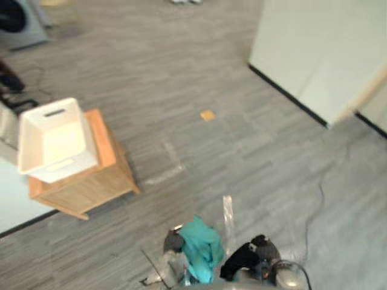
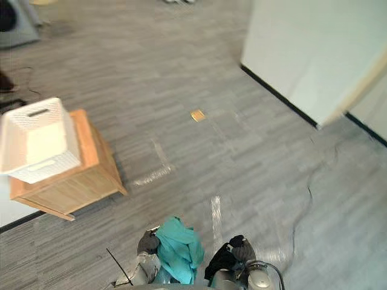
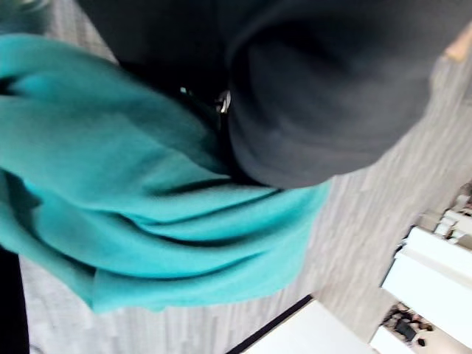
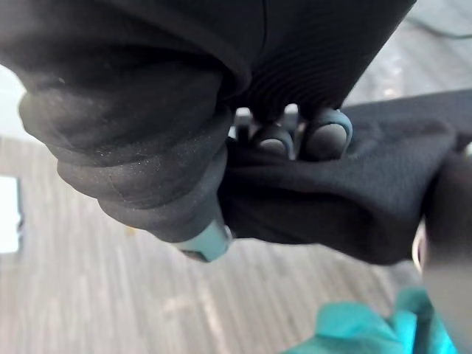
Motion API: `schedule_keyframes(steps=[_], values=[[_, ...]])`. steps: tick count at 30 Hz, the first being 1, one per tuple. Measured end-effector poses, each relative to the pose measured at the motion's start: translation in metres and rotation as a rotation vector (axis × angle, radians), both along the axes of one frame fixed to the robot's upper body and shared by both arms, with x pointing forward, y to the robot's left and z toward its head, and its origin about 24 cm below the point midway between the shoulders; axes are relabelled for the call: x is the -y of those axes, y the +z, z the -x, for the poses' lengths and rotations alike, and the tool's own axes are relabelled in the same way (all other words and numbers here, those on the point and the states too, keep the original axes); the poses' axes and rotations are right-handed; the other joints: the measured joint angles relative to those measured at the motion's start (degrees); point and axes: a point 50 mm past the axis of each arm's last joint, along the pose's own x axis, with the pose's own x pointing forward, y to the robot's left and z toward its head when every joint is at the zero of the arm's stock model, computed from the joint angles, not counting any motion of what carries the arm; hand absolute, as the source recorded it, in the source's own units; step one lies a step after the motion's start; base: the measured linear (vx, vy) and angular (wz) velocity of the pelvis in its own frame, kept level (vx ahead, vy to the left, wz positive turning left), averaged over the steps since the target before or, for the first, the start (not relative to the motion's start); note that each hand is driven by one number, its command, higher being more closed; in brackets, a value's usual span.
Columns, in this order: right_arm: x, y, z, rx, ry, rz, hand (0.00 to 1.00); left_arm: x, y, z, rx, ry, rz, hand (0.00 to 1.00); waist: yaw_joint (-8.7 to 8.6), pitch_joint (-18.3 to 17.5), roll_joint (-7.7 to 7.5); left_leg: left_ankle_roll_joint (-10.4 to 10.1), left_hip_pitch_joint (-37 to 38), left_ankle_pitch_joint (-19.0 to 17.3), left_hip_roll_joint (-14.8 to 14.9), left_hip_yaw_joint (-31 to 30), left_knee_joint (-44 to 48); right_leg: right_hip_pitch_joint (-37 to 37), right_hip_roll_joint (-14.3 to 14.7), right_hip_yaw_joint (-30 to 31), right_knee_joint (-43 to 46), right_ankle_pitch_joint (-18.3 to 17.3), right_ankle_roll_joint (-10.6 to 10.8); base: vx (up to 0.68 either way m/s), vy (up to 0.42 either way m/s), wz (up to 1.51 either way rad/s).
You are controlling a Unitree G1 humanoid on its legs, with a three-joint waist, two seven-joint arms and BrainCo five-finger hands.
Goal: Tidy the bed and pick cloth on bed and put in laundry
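I am looking down at a grey floor. My left hand is low in the middle, shut on a bunched teal cloth that hangs from it; the same teal cloth drapes past the hand's dark cover in the left wrist view. Beside it my right hand is shut on a black cloth. In the right wrist view its dark-tipped fingers curl over the black cloth. A white laundry basket stands to the left on a low wooden stand.
A white wall panel with a dark base rises at the right. A small tan square and pale tape marks lie on the floor ahead. A grey machine is at the far left.
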Motion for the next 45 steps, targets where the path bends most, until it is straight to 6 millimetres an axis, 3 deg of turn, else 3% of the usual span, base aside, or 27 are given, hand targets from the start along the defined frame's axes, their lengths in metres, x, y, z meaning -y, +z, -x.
schedule_keyframes(steps=[3, 5, 7, 9, 10, 11, 12, 14, 15, 16, 17, 19, 23, 26, 29, 30, 31, 32, 33, 34, 35, 36, 37, 39, 42, 44, 45], values=[[-0.007, 0.004, -0.003, 0.033, -0.018, -0.027, 1.00, -0.003, 0.008, -0.009, 0.055, -0.012, -0.025, 1.00, -1.76, -0.48, 0.13, -2.10, 3.23, 1.18, 0.93, -8.71, -3.53, -8.13, 0.26, 8.32, -13.11, -0.18, 0.56, 0.56, -0.252, 1.64], [-0.003, 0.005, -0.004, 0.040, -0.032, -0.020, 1.00, -0.001, 0.009, -0.012, 0.064, -0.029, -0.038, 1.00, -2.02, 0.06, 1.40, -4.24, 4.73, 0.49, 3.01, -12.89, -3.80, -11.02, 1.36, 13.97, -25.12, 0.55, 1.57, 0.52, -0.403, 1.22], [0.006, 0.008, -0.009, 0.070, -0.079, -0.003, 1.00, -0.003, 0.010, -0.015, 0.082, -0.034, -0.056, 1.00, -2.24, 0.84, 2.91, -9.70, 6.88, -2.22, 7.25, -17.60, -3.72, -12.63, 1.51, 19.36, -45.24, 7.61, 3.58, 0.48, -0.440, 1.20], [0.006, 0.007, -0.006, 0.065, -0.092, 0.000, 1.00, -0.009, 0.011, -0.017, 0.089, -0.019, -0.071, 1.00, -2.33, 1.04, 2.04, -14.82, 9.15, -5.36, 10.07, -21.12, -4.03, -12.67, 0.06, 23.17, -51.50, 10.99, 5.37, 0.57, -0.652, 1.21], [0.008, 0.007, -0.001, 0.057, -0.091, 0.007, 1.00, -0.010, 0.009, -0.016, 0.081, -0.014, -0.074, 1.00, -2.46, 0.92, 1.50, -16.49, 11.46, -6.99, 12.32, -23.21, -4.94, -13.53, 0.73, 21.46, -45.86, 15.20, 7.53, 0.61, -0.740, 1.17], [0.010, 0.009, 0.000, 0.063, -0.088, 0.015, 1.00, -0.009, 0.008, -0.015, 0.073, -0.011, -0.070, 1.00, -2.49, 0.41, 2.37, -16.45, 11.84, -7.23, 14.40, -24.16, -5.46, -14.77, 2.24, 20.58, -41.77, 15.63, 7.26, 0.51, -0.594, 0.84], [0.020, 0.018, -0.005, 0.105, -0.081, 0.050, 1.00, -0.003, 0.009, -0.014, 0.072, 0.004, -0.051, 1.00, -2.29, -0.84, 4.65, -15.64, 11.36, -5.59, 17.90, -24.88, -4.26, -17.90, 4.54, 18.47, -33.94, 11.66, 5.00, 0.48, -0.565, 0.47], [0.020, 0.026, -0.018, 0.154, -0.065, 0.055, 1.00, -0.002, 0.008, -0.012, 0.069, 0.003, -0.056, 1.00, -2.67, -0.89, 4.89, -14.51, 7.73, 0.00, 20.06, -25.04, 1.22, -18.31, 5.27, 16.44, -30.16, 8.08, 2.49, 0.47, -0.561, 0.47], [0.016, 0.028, -0.020, 0.172, -0.060, 0.048, 1.00, -0.002, 0.008, -0.012, 0.069, 0.001, -0.054, 1.00, -3.63, -0.90, 5.13, -10.24, 3.31, 5.36, 22.18, -24.42, 9.91, -15.70, 7.12, 13.74, -31.31, 6.61, 0.42, 0.44, -0.528, 0.54], [0.012, 0.028, -0.020, 0.173, -0.043, 0.041, 1.00, -0.002, 0.008, -0.011, 0.066, 0.001, -0.054, 1.00, -3.37, -0.51, 5.79, -8.17, -1.73, 7.40, 24.68, -22.87, 21.85, -12.09, 9.13, 12.11, -34.21, 6.77, -1.85, 0.42, -0.479, 0.34], [0.010, 0.027, -0.019, 0.171, -0.034, 0.036, 1.00, -0.002, 0.007, -0.009, 0.063, 0.001, -0.053, 1.00, -2.72, -0.24, 6.00, -8.12, -3.73, 7.24, 25.34, -21.62, 28.94, -9.84, 10.59, 11.86, -35.97, 6.50, -3.09, 0.38, -0.391, -0.17], [0.003, 0.027, -0.018, 0.177, -0.011, 0.020, 1.00, -0.002, 0.005, -0.004, 0.050, -0.007, -0.046, 1.00, -0.94, 0.65, 5.88, -8.20, -8.30, 6.78, 20.59, -20.36, 46.67, -1.94, 13.41, 11.90, -41.71, 6.72, -6.47, 0.33, -0.276, -0.32], [-0.003, 0.026, -0.018, 0.178, 0.012, 0.011, 1.00, -0.001, 0.006, -0.001, 0.052, -0.006, -0.037, 1.00, -0.63, 1.54, 5.67, -8.98, -16.53, 4.94, 14.63, -9.98, 48.00, 6.23, 13.87, 11.78, -48.94, 6.51, -7.25, 0.30, -0.134, 0.04], [-0.003, 0.027, -0.020, 0.182, 0.014, 0.011, 1.00, 0.003, 0.013, -0.005, 0.094, -0.028, -0.024, 1.00, -0.60, 2.09, 5.48, -10.77, -19.91, 2.11, 12.79, -4.92, 35.24, 9.95, 12.46, 9.68, -53.18, 6.06, -6.48, 0.31, -0.016, 0.30], [-0.001, 0.027, -0.020, 0.184, 0.015, 0.023, 1.00, 0.008, 0.021, -0.010, 0.144, -0.064, -0.013, 1.00, -1.09, 2.01, 4.49, -10.68, -18.68, 2.16, 13.13, 11.55, 15.61, 15.51, 10.42, 3.60, -58.39, 5.29, -3.74, 0.40, 0.089, 0.96], [0.000, 0.028, -0.022, 0.189, 0.017, 0.031, 1.00, 0.010, 0.023, -0.012, 0.160, -0.080, -0.017, 1.00, -1.13, 1.66, 4.10, -10.37, -17.50, 2.25, 12.81, 18.29, 10.00, 17.20, 9.95, 0.64, -59.26, 4.36, -2.14, 0.46, 0.129, 1.25], [0.002, 0.029, -0.025, 0.197, 0.025, 0.041, 1.00, 0.013, 0.024, -0.012, 0.165, -0.092, -0.015, 1.00, -0.94, 1.30, 4.23, -7.45, -17.37, 3.80, 11.86, 21.71, 6.92, 18.40, 9.91, -1.65, -58.26, 2.95, 0.09, 0.48, 0.142, 1.24], [0.002, 0.029, -0.025, 0.194, 0.030, 0.047, 1.00, 0.013, 0.024, -0.012, 0.162, -0.095, -0.016, 1.00, -0.98, 1.08, 4.09, -3.53, -17.17, 5.72, 10.97, 21.33, 6.00, 18.56, 9.49, -2.35, -56.91, 2.13, 1.17, 0.64, 0.222, 1.27], [0.001, 0.027, -0.025, 0.184, 0.040, 0.054, 1.00, 0.014, 0.023, -0.010, 0.155, -0.100, -0.018, 1.00, -0.90, -0.15, 3.49, 2.91, -15.81, 6.43, 7.80, 19.61, 3.78, 17.80, 7.10, -2.58, -50.91, 0.93, 2.64, 0.69, 0.274, 1.17], [0.000, 0.025, -0.025, 0.174, 0.045, 0.054, 1.00, 0.014, 0.023, -0.010, 0.155, -0.111, -0.027, 1.00, -0.86, -0.37, 2.72, 3.21, -14.05, 5.26, 5.50, 17.63, 2.41, 14.82, 4.92, -1.93, -40.39, 1.30, 3.14, 0.71, 0.291, 1.15], [-0.002, 0.024, -0.025, 0.171, 0.044, 0.047, 1.00, 0.014, 0.023, -0.010, 0.156, -0.113, -0.034, 1.00, -0.85, -0.40, 2.13, 2.95, -12.91, 4.47, 4.36, 16.44, 1.98, 13.01, 3.37, -1.58, -33.40, 2.48, 4.03, 0.64, 0.243, 1.34], [-0.008, 0.022, -0.024, 0.165, 0.036, 0.029, 1.00, 0.012, 0.023, -0.011, 0.159, -0.131, -0.054, 1.00, -1.14, -0.43, 0.08, 2.83, -8.95, 3.11, 1.11, 12.40, 0.84, 8.17, -0.48, 0.89, -15.49, 8.01, 3.45, 0.53, 0.151, 1.23], [-0.010, 0.022, -0.024, 0.164, 0.034, 0.020, 1.00, 0.012, 0.022, -0.011, 0.159, -0.139, -0.058, 1.00, -1.34, -0.53, -0.41, 2.74, -7.31, 2.57, 0.36, 11.02, 0.55, 6.59, -1.45, 2.05, -9.51, 8.50, 3.33, 0.67, 0.129, 1.55], [-0.017, 0.020, -0.020, 0.161, 0.037, 0.003, 1.00, 0.012, 0.022, -0.008, 0.160, -0.177, -0.090, 1.00, -2.50, -0.85, 0.86, 2.06, 0.54, 1.99, 0.12, 4.23, -2.23, 1.43, -3.05, 1.03, 3.34, 8.01, 2.12, 0.63, 0.064, 1.42], [-0.017, 0.022, -0.020, 0.176, 0.019, -0.002, 1.00, 0.006, 0.022, -0.010, 0.172, -0.189, -0.118, 1.00, -3.69, -1.44, 1.35, -0.54, 6.01, 2.76, 0.34, -2.99, -5.80, -6.82, -3.30, 1.07, -0.35, 5.47, 0.19, 0.60, -0.026, 1.29], [-0.013, 0.021, -0.016, 0.168, -0.001, 0.000, 1.00, 0.005, 0.023, -0.012, 0.179, -0.195, -0.127, 1.00, -4.38, -0.92, 1.74, -4.39, 7.95, 1.77, 1.02, -6.07, -5.85, -11.12, -2.50, 1.29, -7.12, 3.85, -0.22, 0.46, -0.147, 1.25], [-0.010, 0.020, -0.014, 0.160, -0.011, 0.005, 1.00, 0.004, 0.023, -0.013, 0.178, -0.195, -0.128, 1.00, -4.28, -0.51, 2.44, -7.55, 10.03, -0.01, 2.45, -7.49, -5.78, -14.00, 0.19, 2.92, -15.13, 3.50, -0.91, 0.60, -0.260, 1.05]])
